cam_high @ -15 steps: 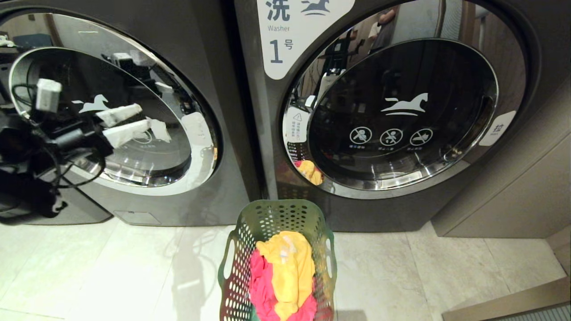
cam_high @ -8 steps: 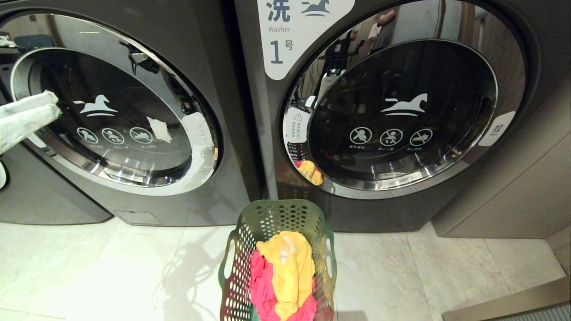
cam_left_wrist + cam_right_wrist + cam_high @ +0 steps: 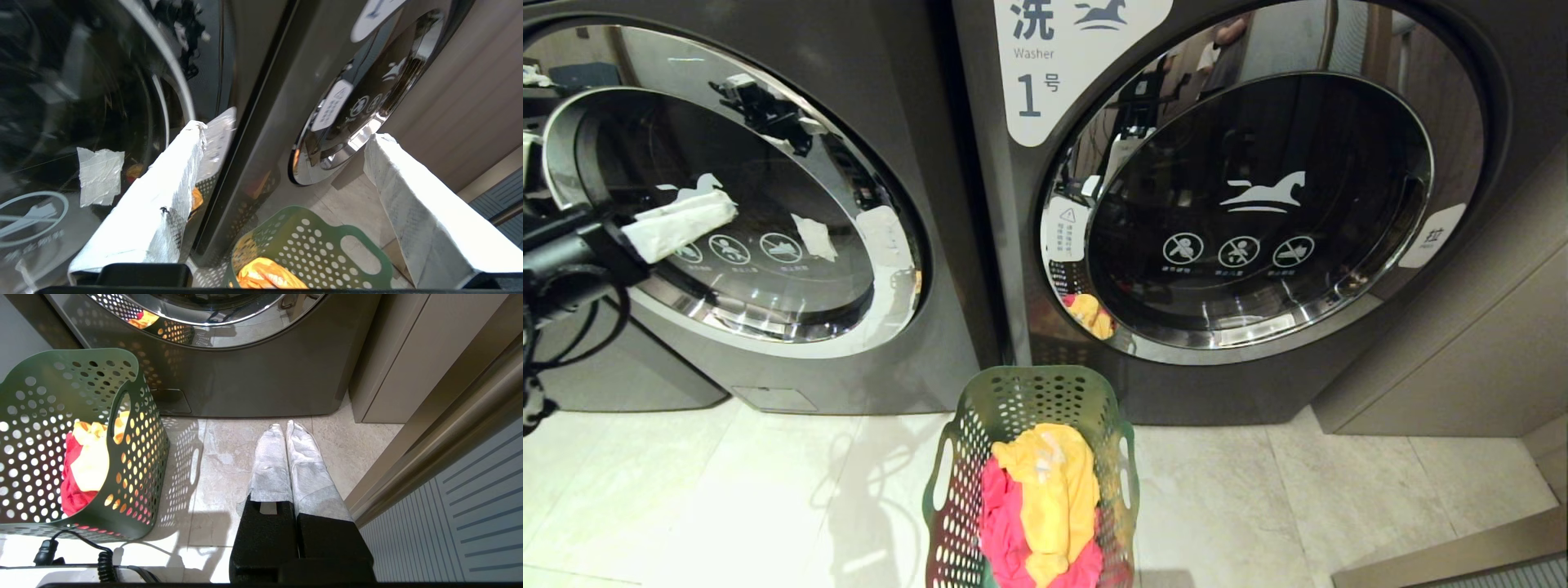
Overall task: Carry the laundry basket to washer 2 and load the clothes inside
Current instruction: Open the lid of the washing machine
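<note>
The green laundry basket (image 3: 1029,392) stands on the tiled floor before the gap between two dark grey washers. Yellow (image 3: 1049,482) and pink-red clothes (image 3: 1001,523) lie in it; no jeans show. Washer 2 (image 3: 768,204) is the left machine; its round door looks shut and its number label is out of view. My left gripper (image 3: 723,214) hangs in front of that door, at its left side. In the left wrist view the left gripper (image 3: 286,132) is open and empty, with the basket (image 3: 314,245) below. My right gripper (image 3: 286,426) is shut over the floor, right of the basket (image 3: 77,428).
The washer labelled 1 (image 3: 1258,212) stands to the right, door shut. A beige cabinet (image 3: 1486,351) adjoins it. A white tape patch (image 3: 813,237) sticks to the left door glass. A coiled cable (image 3: 102,555) lies near the basket. A slatted panel (image 3: 470,506) borders the right.
My left gripper drew back to the left edge of the head view, then came back before the left door, rolled so one finger hides the other. Basket and right gripper kept still.
</note>
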`<state>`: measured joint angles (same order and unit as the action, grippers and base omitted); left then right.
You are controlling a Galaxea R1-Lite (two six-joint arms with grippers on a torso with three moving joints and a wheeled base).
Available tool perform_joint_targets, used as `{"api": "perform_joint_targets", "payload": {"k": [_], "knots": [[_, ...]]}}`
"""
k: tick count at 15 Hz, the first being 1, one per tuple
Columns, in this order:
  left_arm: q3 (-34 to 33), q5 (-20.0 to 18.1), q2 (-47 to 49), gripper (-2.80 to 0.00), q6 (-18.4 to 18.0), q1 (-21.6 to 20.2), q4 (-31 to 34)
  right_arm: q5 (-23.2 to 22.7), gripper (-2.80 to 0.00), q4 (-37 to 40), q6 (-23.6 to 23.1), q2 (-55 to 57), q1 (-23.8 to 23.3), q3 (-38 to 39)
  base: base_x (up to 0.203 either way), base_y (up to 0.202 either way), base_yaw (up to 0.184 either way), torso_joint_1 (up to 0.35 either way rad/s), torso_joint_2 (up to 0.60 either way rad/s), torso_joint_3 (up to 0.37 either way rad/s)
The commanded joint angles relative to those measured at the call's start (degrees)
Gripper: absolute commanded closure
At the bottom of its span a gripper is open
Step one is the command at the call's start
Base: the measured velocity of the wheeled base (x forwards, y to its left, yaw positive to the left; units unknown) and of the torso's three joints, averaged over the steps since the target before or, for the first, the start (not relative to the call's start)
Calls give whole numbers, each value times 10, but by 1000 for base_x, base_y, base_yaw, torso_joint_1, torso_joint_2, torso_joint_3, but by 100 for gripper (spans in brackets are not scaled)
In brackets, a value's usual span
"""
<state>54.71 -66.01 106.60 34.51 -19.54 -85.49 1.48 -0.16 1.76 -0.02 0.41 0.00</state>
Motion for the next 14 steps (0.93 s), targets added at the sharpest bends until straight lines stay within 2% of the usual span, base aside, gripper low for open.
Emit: {"api": "perform_joint_targets", "payload": {"k": [1, 4, 6, 11, 14], "knots": [[55, -4, 105, -280, 1, 24, -5, -1, 0, 0, 0, 0, 0, 0, 0, 0, 0, 0, 0, 0], [87, -3, 139, -280, -1, 66, -5, 0, 0, 0, 0, 0, 0, 0, 0, 0, 0, 0, 0, 0], [107, 2, 160, -280, -11, 76, -4, 0, 0, 0, 0, 0, 0, 0, 0, 0, 0, 0, 0, 0], [130, 9, 185, -280, -64, 82, 16, 0, 0, 0, 0, 0, 0, 0, 0, 0, 0, 0, 0, 0], [155, 11, 204, -280, -77, 96, 21, 0, 0, 0, 0, 0, 0, 0, 0, 0, 0, 0, 0, 0]]}}
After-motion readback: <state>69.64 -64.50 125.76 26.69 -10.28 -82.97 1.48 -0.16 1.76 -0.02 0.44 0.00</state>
